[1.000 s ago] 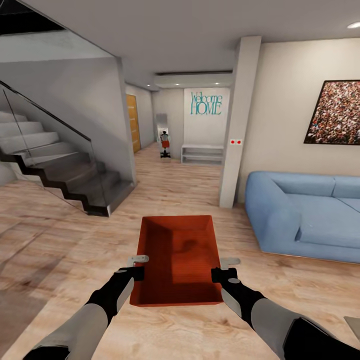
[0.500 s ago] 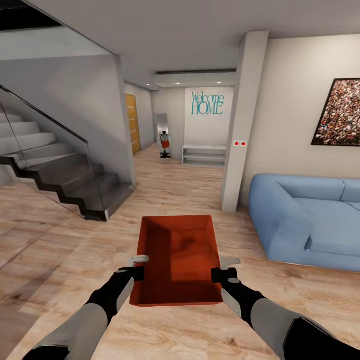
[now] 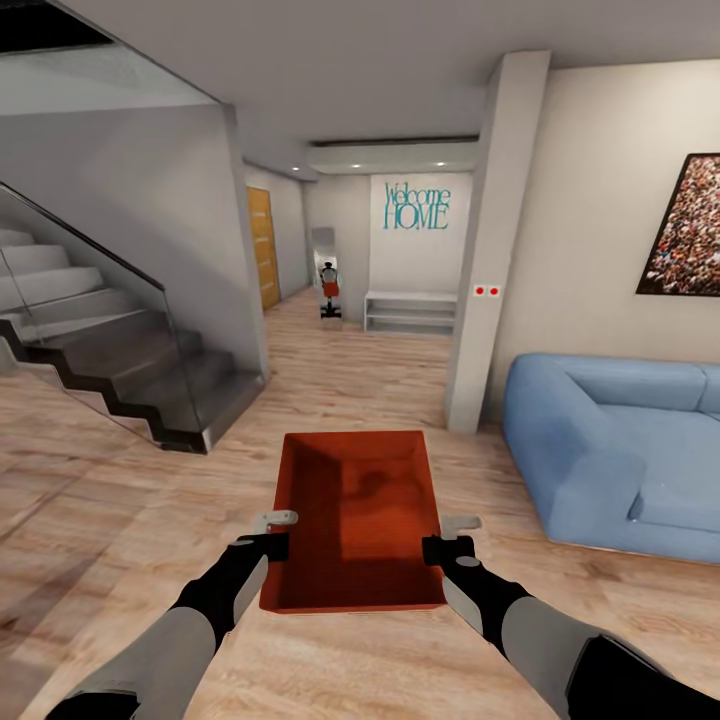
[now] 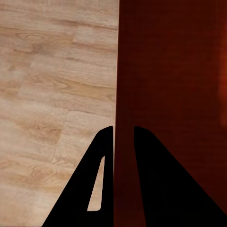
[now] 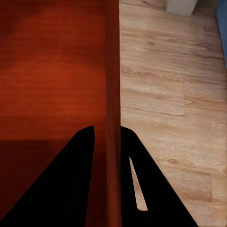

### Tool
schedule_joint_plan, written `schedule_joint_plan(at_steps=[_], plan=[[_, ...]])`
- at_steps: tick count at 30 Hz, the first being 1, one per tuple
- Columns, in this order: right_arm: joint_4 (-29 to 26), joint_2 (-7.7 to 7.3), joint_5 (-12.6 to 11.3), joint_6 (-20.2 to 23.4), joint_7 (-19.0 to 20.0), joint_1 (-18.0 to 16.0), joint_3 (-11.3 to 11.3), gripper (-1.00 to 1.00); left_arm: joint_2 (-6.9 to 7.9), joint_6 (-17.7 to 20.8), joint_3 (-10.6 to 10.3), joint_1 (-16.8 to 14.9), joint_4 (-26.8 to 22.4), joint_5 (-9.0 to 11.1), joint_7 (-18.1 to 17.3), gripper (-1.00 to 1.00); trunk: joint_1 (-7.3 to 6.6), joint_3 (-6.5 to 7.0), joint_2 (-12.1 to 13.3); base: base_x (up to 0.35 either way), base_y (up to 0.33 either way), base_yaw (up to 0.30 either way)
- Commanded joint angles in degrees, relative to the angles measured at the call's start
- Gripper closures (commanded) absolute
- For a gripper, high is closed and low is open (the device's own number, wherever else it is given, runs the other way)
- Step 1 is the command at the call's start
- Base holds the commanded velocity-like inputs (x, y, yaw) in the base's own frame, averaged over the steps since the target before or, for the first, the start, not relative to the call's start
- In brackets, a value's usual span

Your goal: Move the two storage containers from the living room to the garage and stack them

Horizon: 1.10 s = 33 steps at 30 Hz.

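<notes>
Camera advanced since earlier frames: sofa (image 3: pixel 610 450) and pillar (image 3: pixel 490 240) shifted toward 3 o'clock; container (image 3: pixel 355 520) unchanged between grippers. Container: orange-red, carried above wood plank floor (image 3: pixel 120 520). Left gripper (image 3: pixel 272 535): fingers (image 4: pixel 101 179) pinching left wall. Right gripper (image 3: pixel 450 538): pinching right wall. Staircase (image 3: pixel 110 350) at 10 o'clock, cut off by frame edge. Hallway at 12 o'clock, small figure there indistinct.
</notes>
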Motion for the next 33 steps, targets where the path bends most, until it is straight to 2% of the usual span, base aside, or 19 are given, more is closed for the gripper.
schedule_joint_plan(at_steps=[1, 33], plan=[[4.31, -0.88, -1.01, -0.06, -0.03, -0.03, 0.91, 1.00, 0.78, 0.30, 0.08, -0.08, -0.26, 0.40, 0.49, 1.00, 0.07, -0.13, -0.14, 0.322, 0.000, 0.000], [4.31, -0.89, -1.00, -0.06, -0.03, -0.03, 0.91, 1.00, 0.96, 0.24, 0.00, -0.08, -0.37, 0.45, 0.50, 1.00, 0.07, -0.13, -0.14, 0.322, 0.000, 0.000]])
